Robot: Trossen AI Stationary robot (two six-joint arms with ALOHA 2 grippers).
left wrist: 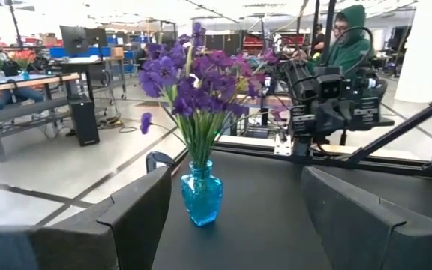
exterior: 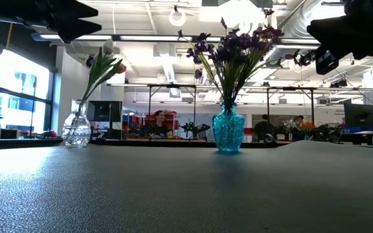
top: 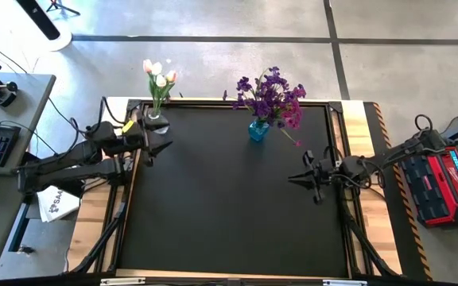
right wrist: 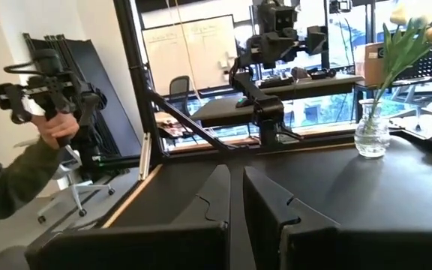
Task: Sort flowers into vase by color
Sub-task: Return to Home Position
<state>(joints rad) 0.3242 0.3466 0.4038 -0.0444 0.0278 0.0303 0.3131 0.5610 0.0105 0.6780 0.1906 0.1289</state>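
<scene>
While both arms hang over opposite sides of the tabletop (top: 229,214), the left claw (left wrist: 237,184) is spread wide and empty, and the right claw (right wrist: 236,180) is almost pressed together, pinching nothing. Purple flowers (top: 270,97) stand in the blue vase (top: 258,129) at the back edge; white and pink tulips (top: 159,75) fill the clear vase (top: 156,121) near the left claw

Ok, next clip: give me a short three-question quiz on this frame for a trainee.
1. True or false: the purple flowers stand in the blue vase.
2. The clear vase holding the tulips stands nearest: A the left gripper, B the right gripper, C the blue vase.
3. Fill in: the left gripper's fingers are ____ and hold nothing.
Key: 1 true; 2 A; 3 open.
</scene>
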